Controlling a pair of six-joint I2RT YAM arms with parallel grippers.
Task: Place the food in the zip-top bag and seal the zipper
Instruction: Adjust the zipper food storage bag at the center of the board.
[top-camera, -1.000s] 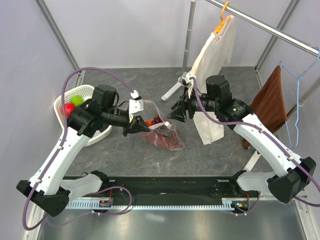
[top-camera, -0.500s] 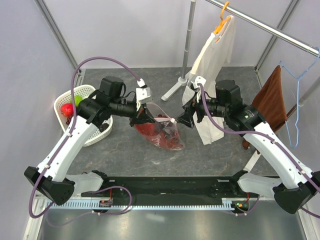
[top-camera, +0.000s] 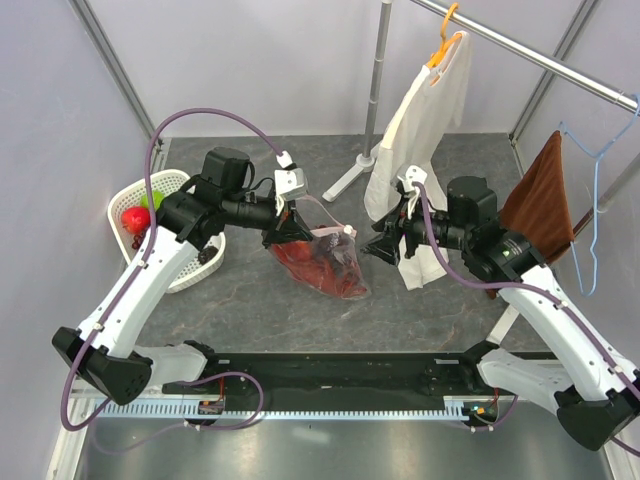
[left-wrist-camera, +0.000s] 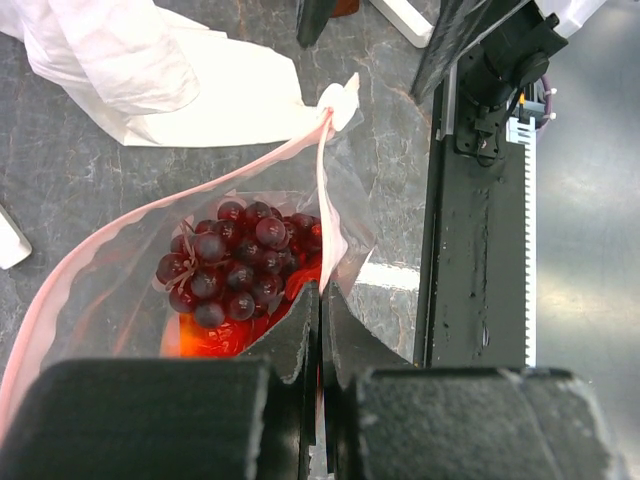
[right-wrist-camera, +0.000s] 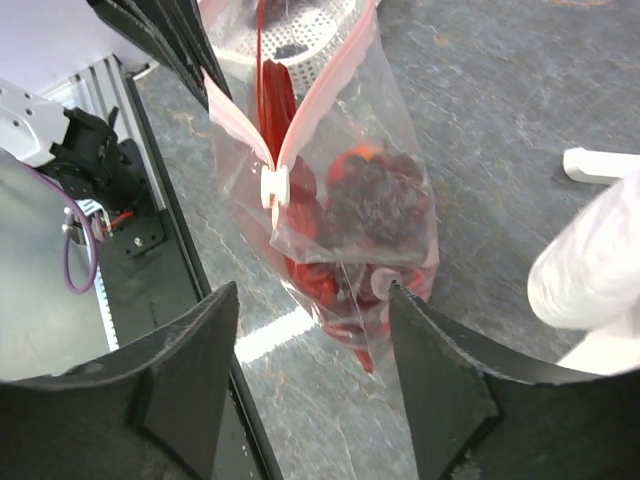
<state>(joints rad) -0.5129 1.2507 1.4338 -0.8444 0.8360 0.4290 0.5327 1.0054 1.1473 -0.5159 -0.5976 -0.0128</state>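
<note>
The left claw (top-camera: 289, 228) is clamped tight on the pink zipper strip (left-wrist-camera: 324, 210) of the clear bag (top-camera: 330, 262), holding that edge up while the bag's bottom rests on the grey tabletop (top-camera: 430, 310). Inside, dark grapes (left-wrist-camera: 235, 265) lie over red chillies (right-wrist-camera: 325, 285) and something orange shows beneath them. The bag's mouth gapes, and its white slider (right-wrist-camera: 274, 188) sits at the end away from the left claw. The right claw (top-camera: 377, 243) has its fingers apart, just beside the slider and not touching it. A red apple (top-camera: 134, 218) and a green piece (top-camera: 152, 200) lie in the white basket (top-camera: 185, 272), well apart from the bag.
</note>
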